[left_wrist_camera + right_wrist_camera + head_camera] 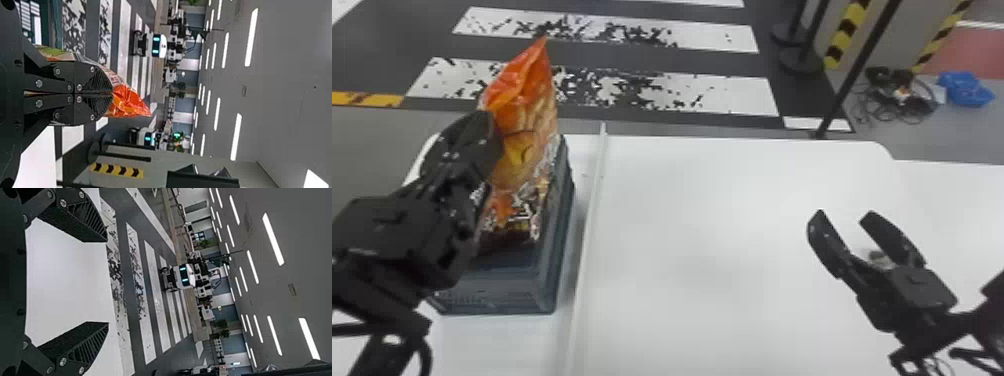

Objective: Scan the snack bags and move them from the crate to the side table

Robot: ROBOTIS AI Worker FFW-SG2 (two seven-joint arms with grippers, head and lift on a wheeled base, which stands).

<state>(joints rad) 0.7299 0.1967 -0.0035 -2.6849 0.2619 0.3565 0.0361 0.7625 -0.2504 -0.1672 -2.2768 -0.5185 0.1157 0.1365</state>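
Observation:
At the left of the head view, my left gripper (491,145) is at the side of an orange snack bag (529,150), which stands upright over the dark grey crate (497,292). In the left wrist view the left gripper (111,93) is closed on that orange bag (129,102), whose crumpled end sticks out past the fingers. My right gripper (842,215) is parked above the white table at the right, its fingers wide apart with nothing between them; the right wrist view shows the same gripper (107,282) open.
The white table (707,225) spreads right of the crate, with a raised pale strip (587,235) running along it beside the crate. Beyond the table are a black post (857,70) and striped floor. A blue bundle (964,90) lies on the floor at the far right.

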